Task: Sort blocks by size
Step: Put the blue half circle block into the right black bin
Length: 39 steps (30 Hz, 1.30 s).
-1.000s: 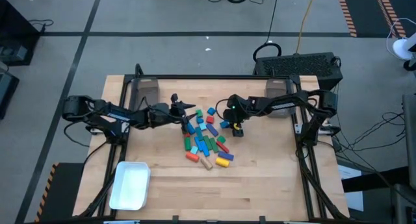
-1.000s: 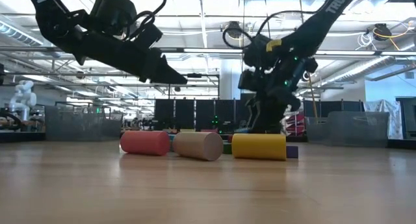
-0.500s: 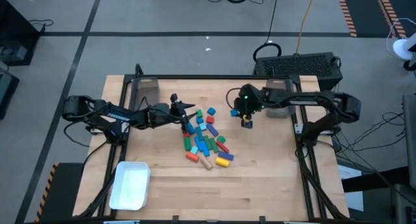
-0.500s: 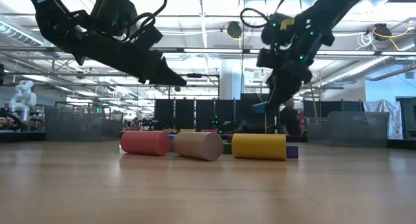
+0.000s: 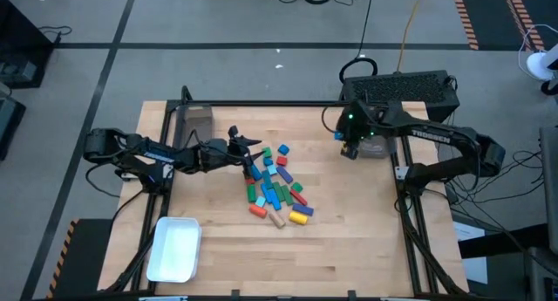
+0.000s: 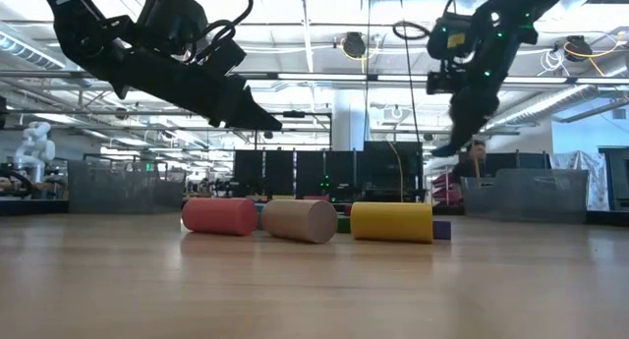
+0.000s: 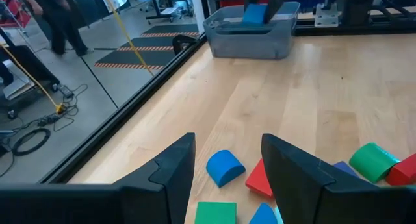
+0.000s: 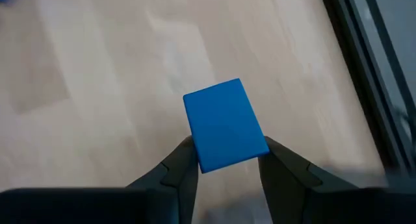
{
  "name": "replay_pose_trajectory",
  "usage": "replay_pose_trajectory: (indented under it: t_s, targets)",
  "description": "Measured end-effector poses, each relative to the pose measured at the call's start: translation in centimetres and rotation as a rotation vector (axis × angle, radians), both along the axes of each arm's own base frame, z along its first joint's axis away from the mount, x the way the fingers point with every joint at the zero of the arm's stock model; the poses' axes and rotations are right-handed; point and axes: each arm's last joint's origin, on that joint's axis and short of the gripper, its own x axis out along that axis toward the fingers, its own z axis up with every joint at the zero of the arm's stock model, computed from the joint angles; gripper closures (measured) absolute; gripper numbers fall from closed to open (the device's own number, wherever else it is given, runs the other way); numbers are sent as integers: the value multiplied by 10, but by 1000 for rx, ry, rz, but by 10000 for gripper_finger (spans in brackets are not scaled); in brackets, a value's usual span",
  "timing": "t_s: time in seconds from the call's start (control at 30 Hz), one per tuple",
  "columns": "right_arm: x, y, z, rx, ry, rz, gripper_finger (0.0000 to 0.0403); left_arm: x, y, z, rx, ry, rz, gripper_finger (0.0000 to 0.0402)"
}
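right gripper (image 8: 224, 160) clamps a blue rectangular toy block (image 8: 225, 124), has carried it from the pile to the grey bin (image 5: 377, 135) | left gripper (image 7: 227, 160) part open, waiting over pile | drop comes next, I judge

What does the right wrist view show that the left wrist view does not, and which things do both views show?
Only the right wrist view shows the right pincer shut on the blue block, seen close up. Only the left wrist view shows the open left pincer above the pile of blocks, plus a grey bin. Both show the wooden table and the held blue block.
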Motion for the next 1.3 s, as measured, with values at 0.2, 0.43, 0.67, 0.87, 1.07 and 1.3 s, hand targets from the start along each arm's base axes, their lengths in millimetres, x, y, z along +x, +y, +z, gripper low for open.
replay_pose_trajectory:
  t_s: [0.2,0.43,0.67,0.87,1.07,1.3]
  targets:
    - [-19,-11,-3,27,90,-185,277,0,0,0,-1,2,-1,221]
    - [-36,-22,-4,6,162,-341,277,0,0,-2,2,22,-5,221]
    - [-57,-35,-7,52,207,-486,277,0,0,-2,1,23,-5,221]
    - [-62,-47,-16,90,237,-550,277,-1,0,-2,1,23,-5,221]
    - [-58,-59,-34,133,285,-564,277,-1,0,-2,1,23,-6,221]
    - [-48,-70,-56,199,293,-541,251,-1,0,-3,-1,33,-6,221]
